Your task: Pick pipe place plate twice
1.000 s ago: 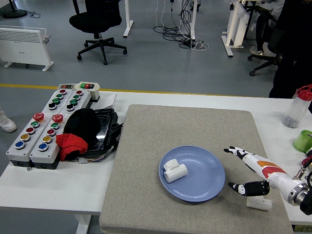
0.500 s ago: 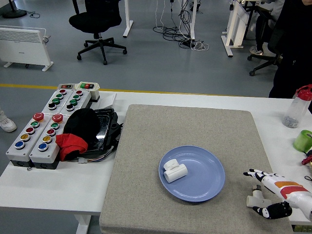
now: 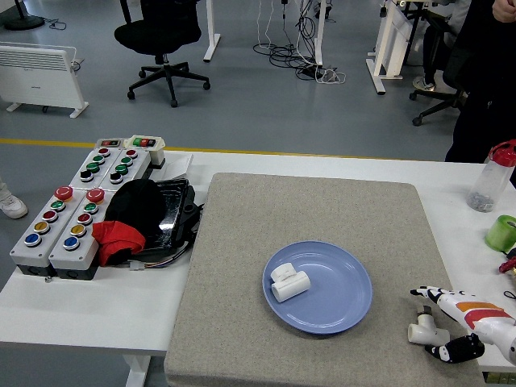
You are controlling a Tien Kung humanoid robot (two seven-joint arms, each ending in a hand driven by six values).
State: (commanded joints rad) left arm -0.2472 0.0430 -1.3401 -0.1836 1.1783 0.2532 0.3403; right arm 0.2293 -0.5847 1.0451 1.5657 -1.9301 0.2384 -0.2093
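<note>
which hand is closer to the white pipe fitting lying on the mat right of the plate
Right. The right hand brackets the loose pipe fitting, fingers spread around it without closing. The left hand is out of view.

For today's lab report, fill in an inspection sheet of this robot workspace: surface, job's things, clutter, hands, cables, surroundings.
Surface: white table with a grey mat on it.
Job's things: blue plate holds one white pipe fitting; second pipe fitting lies on the mat, right of the plate.
Clutter: button boxes, black and red cloth, bottle, green cup.
Hands: right hand around the second pipe fitting, fingers open; left not in view.
Cables: bundle on the floor.
Surroundings: office chair, heater.
</note>
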